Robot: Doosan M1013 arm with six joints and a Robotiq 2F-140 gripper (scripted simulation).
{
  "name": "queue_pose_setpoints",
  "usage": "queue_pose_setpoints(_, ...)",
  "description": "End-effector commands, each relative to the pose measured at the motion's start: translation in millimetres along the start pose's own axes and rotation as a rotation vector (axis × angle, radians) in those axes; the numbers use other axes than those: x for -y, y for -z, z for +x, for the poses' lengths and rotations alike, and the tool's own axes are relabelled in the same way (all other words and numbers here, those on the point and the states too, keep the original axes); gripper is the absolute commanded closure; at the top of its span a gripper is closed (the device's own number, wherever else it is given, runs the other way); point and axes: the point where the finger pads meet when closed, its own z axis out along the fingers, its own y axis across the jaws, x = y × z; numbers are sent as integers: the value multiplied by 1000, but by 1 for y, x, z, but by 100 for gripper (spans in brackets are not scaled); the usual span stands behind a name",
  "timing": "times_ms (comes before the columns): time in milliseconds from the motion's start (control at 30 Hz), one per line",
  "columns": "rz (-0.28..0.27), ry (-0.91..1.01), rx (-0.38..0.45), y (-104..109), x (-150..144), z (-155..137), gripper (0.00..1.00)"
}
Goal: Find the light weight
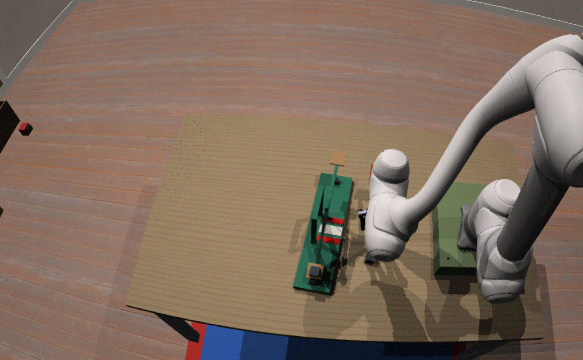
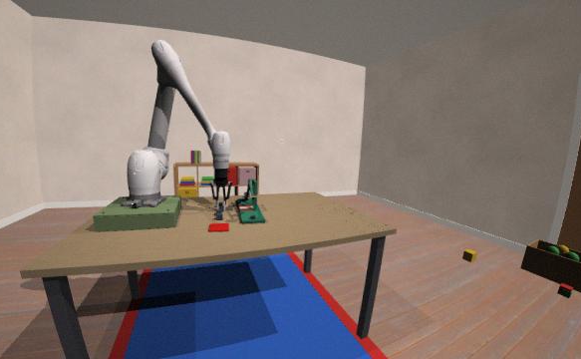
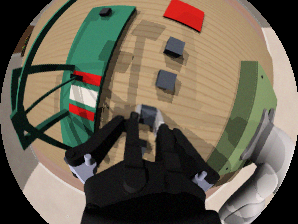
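Observation:
My gripper (image 3: 147, 112) points down at the table beside the green rocker balance (image 3: 100, 50) and is shut on a small grey check weight (image 3: 148, 115). Two more grey weights (image 3: 166, 80) (image 3: 174, 47) lie in a row beyond it, toward the flat red dish (image 3: 184, 12). Another weight (image 1: 315, 271) sits on the balance's near pan; the far pan (image 1: 337, 158) is bare. The red and white pointer field (image 1: 330, 230) is on the base. In the exterior view the gripper (image 2: 219, 198) hangs behind the red dish (image 2: 218, 227). The arm's wrist hides the fingers in the top view.
The arm's green mounting block (image 1: 453, 227) stands on the table to the right of the balance. A shelf with coloured items (image 2: 215, 177) stands against the back wall. A box of balls (image 2: 561, 256) and loose cubes lie on the floor, far off.

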Motion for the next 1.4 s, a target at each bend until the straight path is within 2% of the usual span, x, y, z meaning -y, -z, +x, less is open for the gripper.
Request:
queue_pose_setpoints(0, 3, 1, 2, -1, 0, 0, 76)
queue_pose_setpoints(200, 3, 1, 2, 0, 0, 0, 76)
queue_pose_setpoints(433, 3, 1, 2, 12, 0, 0, 76)
queue_pose_setpoints(700, 3, 1, 2, 53, 0, 0, 76)
queue_pose_setpoints(833, 3, 1, 2, 66, 0, 0, 76)
queue_pose_setpoints(1367, 3, -13, 2, 69, 0, 1, 76)
